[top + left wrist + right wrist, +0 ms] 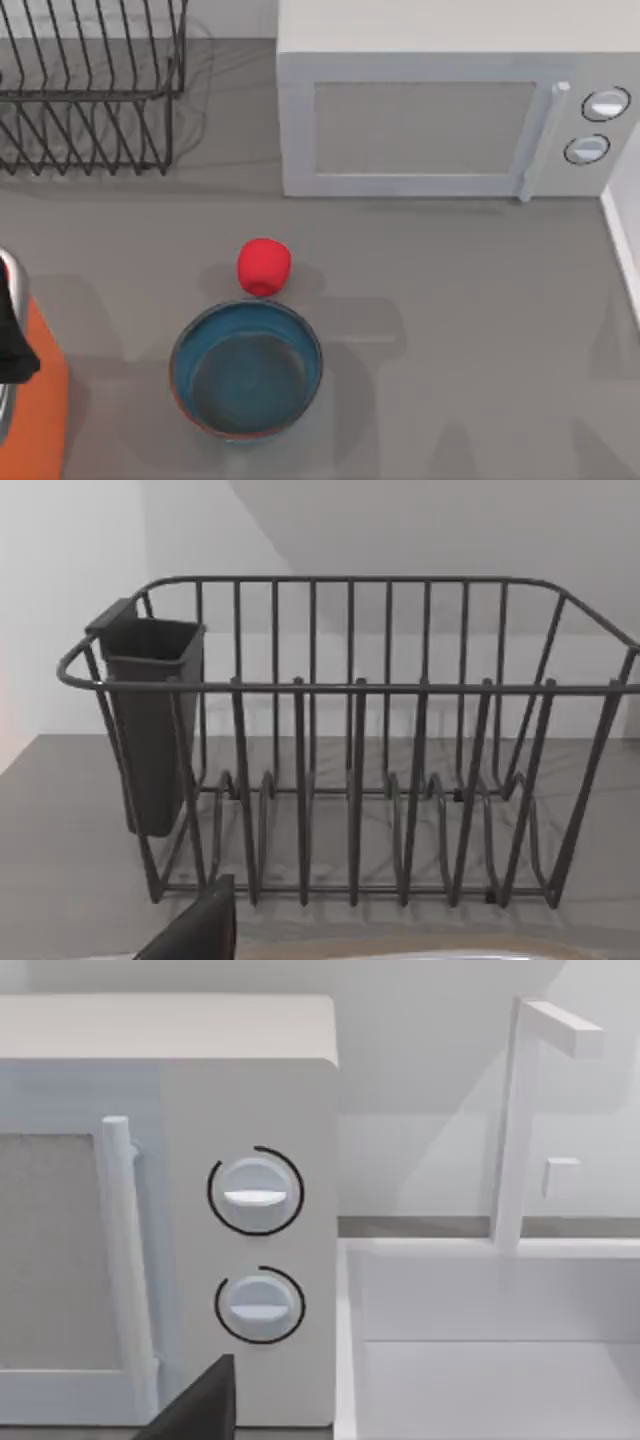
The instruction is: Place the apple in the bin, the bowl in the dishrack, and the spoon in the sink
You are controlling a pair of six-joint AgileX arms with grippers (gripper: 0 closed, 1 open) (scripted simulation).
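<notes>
Apple (264,266): small plain red ball on our bench (450,330), touching the bowl's far rim.
Bowl (246,369): deep, blue inside, greyish bottom, thin orange-red edge.
Bin (40,400): orange, directly under our left tool (12,340).
Dishrack (350,750): black wire; our left wrist view adds a dark cutlery cup (148,720).
Sink (500,1350): white, beside the microwave (170,1210), facing our right wrist.
Tool state: we cannot tell.
</notes>
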